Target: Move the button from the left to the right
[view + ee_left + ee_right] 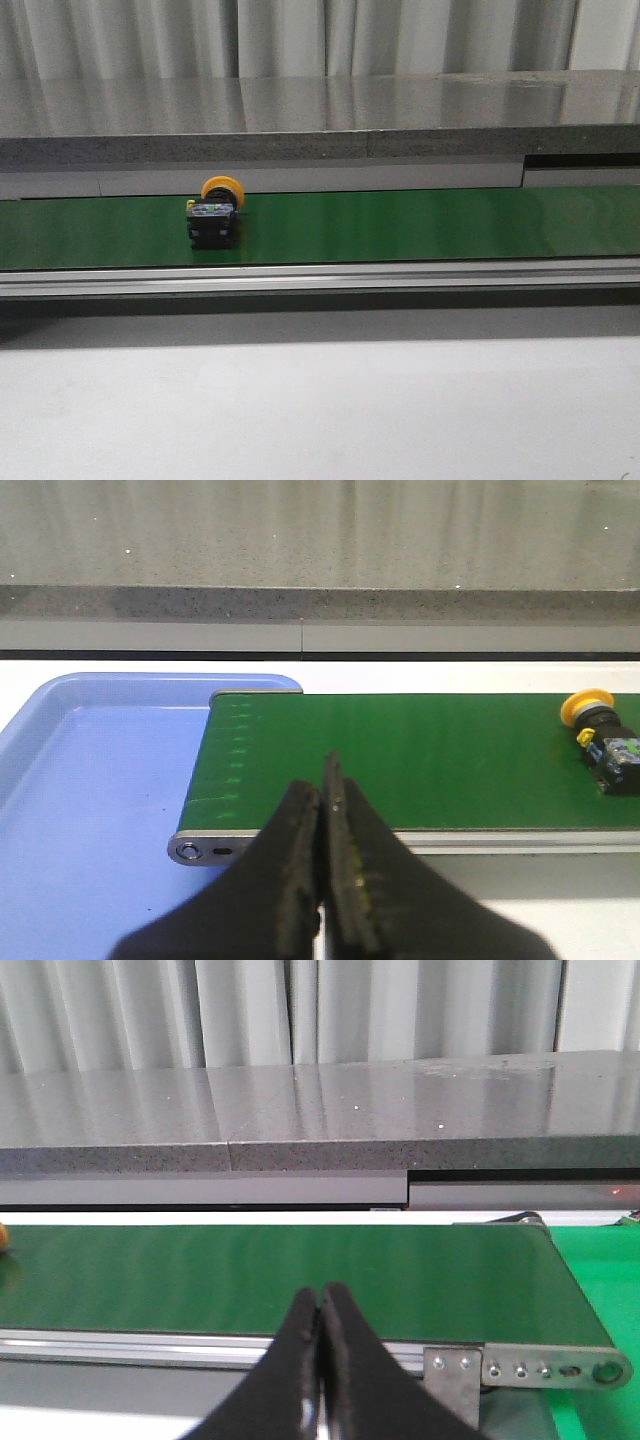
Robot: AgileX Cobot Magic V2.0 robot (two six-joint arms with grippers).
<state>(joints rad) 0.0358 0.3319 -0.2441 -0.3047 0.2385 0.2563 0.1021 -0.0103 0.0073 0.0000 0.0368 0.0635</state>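
Front view: one button lies on its side on the green belt, left of centre, near the far edge. Left tool and right tool: fingers together, holding nothing. One blue tray sits under the belt's left end.

A long green conveyor belt with a silver aluminium side rail ran across the white counter. A shallow light-blue plastic tray sat at the belt's left end. Behind stood a grey speckled stone ledge and pale pleated curtains.
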